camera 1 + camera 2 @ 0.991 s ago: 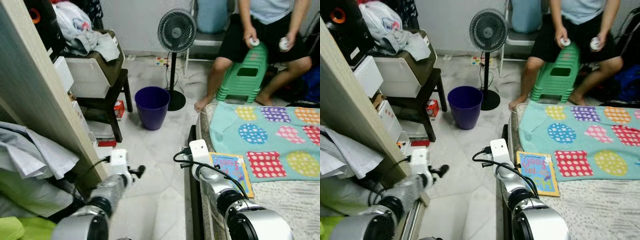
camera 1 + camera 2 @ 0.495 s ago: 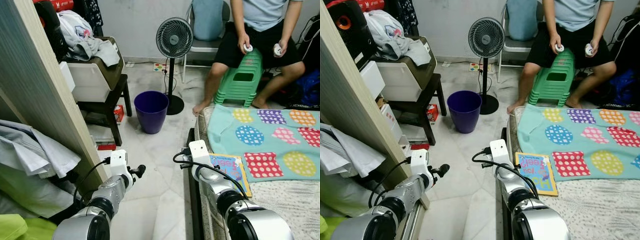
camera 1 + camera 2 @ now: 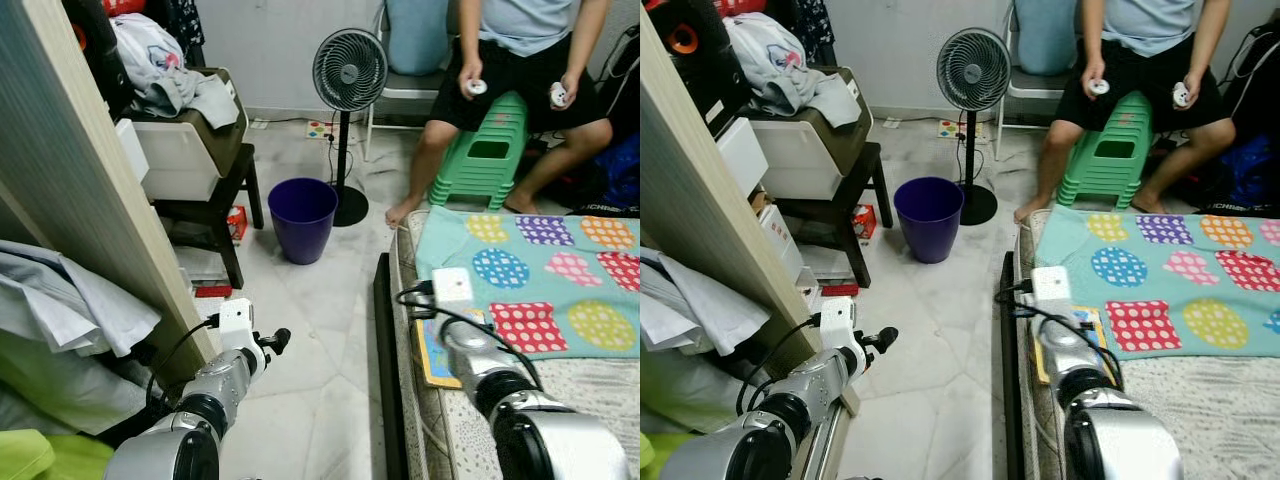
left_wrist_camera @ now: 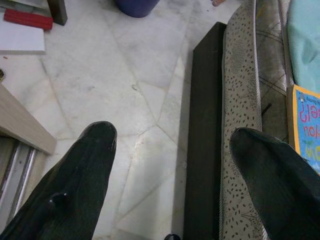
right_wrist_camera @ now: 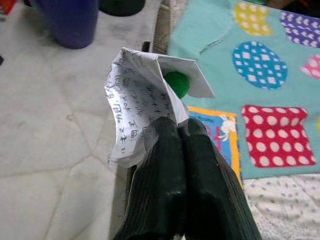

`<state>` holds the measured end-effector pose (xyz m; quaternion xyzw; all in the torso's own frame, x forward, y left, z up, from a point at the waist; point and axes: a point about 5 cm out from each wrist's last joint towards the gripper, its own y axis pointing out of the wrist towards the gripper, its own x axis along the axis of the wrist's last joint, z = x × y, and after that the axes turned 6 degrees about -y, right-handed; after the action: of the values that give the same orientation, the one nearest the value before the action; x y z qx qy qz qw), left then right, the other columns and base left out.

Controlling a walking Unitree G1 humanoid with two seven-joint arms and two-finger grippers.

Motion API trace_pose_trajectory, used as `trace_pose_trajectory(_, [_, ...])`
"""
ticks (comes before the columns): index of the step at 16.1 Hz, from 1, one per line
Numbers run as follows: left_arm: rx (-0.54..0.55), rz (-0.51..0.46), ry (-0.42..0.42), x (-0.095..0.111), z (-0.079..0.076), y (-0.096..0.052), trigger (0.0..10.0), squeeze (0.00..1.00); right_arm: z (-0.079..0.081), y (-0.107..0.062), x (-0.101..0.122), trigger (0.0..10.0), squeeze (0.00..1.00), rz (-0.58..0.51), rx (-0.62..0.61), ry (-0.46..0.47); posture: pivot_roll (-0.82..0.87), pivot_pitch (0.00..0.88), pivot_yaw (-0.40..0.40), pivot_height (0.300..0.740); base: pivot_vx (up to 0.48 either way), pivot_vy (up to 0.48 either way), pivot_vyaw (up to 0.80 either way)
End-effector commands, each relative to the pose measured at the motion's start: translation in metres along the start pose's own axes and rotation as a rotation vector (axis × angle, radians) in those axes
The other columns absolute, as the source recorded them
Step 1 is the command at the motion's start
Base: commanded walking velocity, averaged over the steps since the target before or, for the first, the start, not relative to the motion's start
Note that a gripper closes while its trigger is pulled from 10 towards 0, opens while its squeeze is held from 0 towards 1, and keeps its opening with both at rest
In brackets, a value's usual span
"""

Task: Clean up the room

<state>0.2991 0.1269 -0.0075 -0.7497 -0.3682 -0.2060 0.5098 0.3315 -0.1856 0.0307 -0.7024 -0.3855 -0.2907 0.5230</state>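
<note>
My right gripper is shut on a crumpled white sheet of paper covered in handwriting, held over the edge of the bed. A small round green thing shows just behind the paper's fold. My right arm reaches over the mattress edge, above a colourful children's book. Low on the left, my left gripper is open with nothing between its fingers, above the marble floor beside the dark bed frame. A purple bin stands on the floor ahead.
A standing fan is behind the bin. A person sits on a green stool at the back right, holding controllers. A teal dotted blanket covers the bed. A wooden panel and a cluttered side table crowd the left.
My right arm has swung to the right, from the mattress edge to farther over the mattress and book. The left arm stays where it was.
</note>
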Motion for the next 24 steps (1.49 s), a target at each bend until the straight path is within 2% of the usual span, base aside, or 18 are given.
trace_pose_trajectory(1, [0.005, -0.002, 0.006, 0.002, 0.001, 0.000, 10.0, 0.00, -0.002, 0.001, 0.005, 10.0, 0.00, -0.004, -0.010, 0.046, -0.09, 0.000, -0.009, 0.740, 0.000, 0.000, 0.00])
trace_pose_trajectory(2, [0.006, -0.004, 0.002, 0.002, 0.001, 0.000, 10.0, 0.00, 0.000, 0.000, 0.002, 10.0, 0.00, 0.010, -0.002, 0.064, -0.09, 0.000, -0.009, 0.740, 0.240, 0.000, 0.00])
trace_pose_trajectory(5, [0.007, -0.004, 0.001, 0.002, 0.001, 0.000, 10.0, 0.00, 0.008, 0.000, 0.005, 10.0, 0.00, -0.009, 0.034, -0.014, -0.10, 0.000, -0.008, 0.740, 0.272, 0.000, 0.00])
trace_pose_trajectory(24, [0.013, -0.001, 0.001, 0.002, 0.003, 0.000, 10.0, 0.00, 0.011, 0.000, 0.004, 10.0, 0.00, -0.003, 0.049, -0.035, -0.10, 0.000, -0.005, 0.740, 0.308, 0.000, 0.02])
